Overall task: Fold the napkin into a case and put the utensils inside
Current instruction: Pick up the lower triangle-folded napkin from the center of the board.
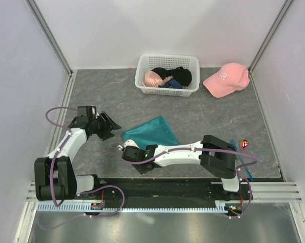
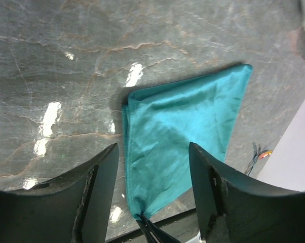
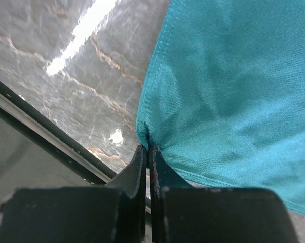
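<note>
The teal napkin (image 1: 151,131) (image 2: 183,121) (image 3: 233,91) lies folded into a rough rectangle in the middle of the table. My right gripper (image 1: 124,147) (image 3: 148,149) is shut on its near-left corner, and those pinching tips (image 2: 145,223) also show in the left wrist view. My left gripper (image 1: 111,129) (image 2: 152,152) hovers open just left of the napkin, holding nothing. The utensils lie at the right by the right arm: a blue one (image 1: 246,170) and one with a red round head (image 1: 244,144).
A white lattice basket (image 1: 142,86) with dark and pink garments stands at the back centre. A pink cap (image 1: 226,79) lies to its right. A black rail (image 1: 167,183) runs along the table's front edge, close to the pinched corner.
</note>
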Robot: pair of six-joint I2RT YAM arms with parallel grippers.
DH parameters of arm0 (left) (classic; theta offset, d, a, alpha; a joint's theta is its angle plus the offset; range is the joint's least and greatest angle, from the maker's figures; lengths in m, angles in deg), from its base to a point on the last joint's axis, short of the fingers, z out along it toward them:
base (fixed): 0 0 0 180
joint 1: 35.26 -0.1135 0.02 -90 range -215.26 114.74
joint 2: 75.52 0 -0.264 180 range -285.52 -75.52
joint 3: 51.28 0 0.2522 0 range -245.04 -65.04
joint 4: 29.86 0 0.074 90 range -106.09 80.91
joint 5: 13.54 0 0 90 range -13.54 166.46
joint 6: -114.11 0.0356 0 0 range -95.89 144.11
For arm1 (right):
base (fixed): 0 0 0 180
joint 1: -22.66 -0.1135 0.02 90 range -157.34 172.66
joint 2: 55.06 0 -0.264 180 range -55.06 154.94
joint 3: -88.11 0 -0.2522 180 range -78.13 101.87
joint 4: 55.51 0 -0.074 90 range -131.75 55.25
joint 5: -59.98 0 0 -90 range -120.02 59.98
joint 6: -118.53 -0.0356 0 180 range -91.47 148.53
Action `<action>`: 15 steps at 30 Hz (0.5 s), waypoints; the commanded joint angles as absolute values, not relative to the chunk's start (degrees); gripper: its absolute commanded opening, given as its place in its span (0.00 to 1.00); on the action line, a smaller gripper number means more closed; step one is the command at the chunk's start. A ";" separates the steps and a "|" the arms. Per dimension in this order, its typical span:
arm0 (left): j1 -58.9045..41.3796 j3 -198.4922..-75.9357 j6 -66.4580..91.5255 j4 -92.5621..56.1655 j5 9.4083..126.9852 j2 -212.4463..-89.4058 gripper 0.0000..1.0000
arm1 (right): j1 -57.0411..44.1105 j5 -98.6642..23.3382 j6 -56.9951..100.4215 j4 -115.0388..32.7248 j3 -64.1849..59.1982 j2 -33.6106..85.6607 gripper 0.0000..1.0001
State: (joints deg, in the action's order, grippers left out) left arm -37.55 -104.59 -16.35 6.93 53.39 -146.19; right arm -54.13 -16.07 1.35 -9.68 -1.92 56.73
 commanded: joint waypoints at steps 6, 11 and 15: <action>-37.90 -103.28 -15.43 1.76 48.77 -152.77 0.65 | -45.73 -27.20 -3.46 -16.79 -6.58 46.91 0.00; -37.90 -101.08 -17.37 -2.20 47.81 -152.86 0.65 | -42.82 -32.39 -4.78 -20.13 -10.88 43.39 0.00; -37.37 -101.17 -18.25 -4.23 46.84 -155.23 0.65 | -40.80 -35.29 -6.27 -22.94 -13.79 41.10 0.00</action>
State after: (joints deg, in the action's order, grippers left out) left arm -37.55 -101.23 -16.49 0.57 49.45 -153.25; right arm -41.81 -30.32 -3.88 -18.73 -10.99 44.19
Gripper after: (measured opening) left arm 0.653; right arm 0.011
